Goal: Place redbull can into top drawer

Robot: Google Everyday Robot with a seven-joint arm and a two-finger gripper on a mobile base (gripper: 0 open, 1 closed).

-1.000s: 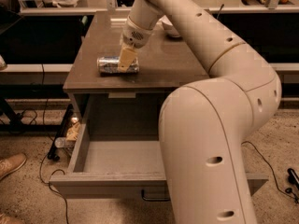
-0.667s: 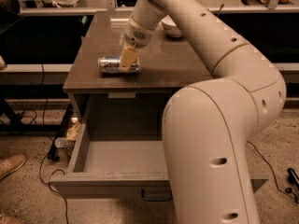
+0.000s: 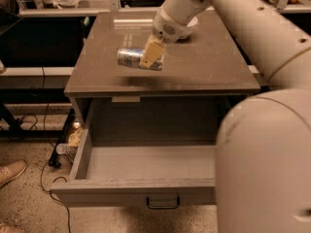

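Jaws closed on the slim silver and blue metal redbull can [image 3: 130, 57]: that is how your two-finger gripper [image 3: 151, 55] reads over the brown tabletop [image 3: 214, 67], though only the near tan finger [image 3: 150, 52] shows, laid across the can's side, with the far one hidden behind it. The can lies on its side in the grip, its longer exposed end sticking out toward 9 o'clock and a short stub showing toward 3 o'clock. A soft shadow on the tabletop at 6 o'clock of the can suggests it hangs just clear of the surface, but you cannot be sure of the gap from this view. The arm reaches in from 1 o'clock.

The step in hand looks like the carry: pick made, placing not yet done. The wide, shallow grey-brown top drawer [image 3: 121, 192] stands pulled open at 6 o'clock of the can, well below the table edge, its small dark metal pull handle [image 3: 163, 203] centred on the front panel.

Your next move calls for bringing the can toward 6 o'clock, past the table's front edge, then down between the drawer's walls before you release. Keep the can level, as an off-centre grip could let it tip.
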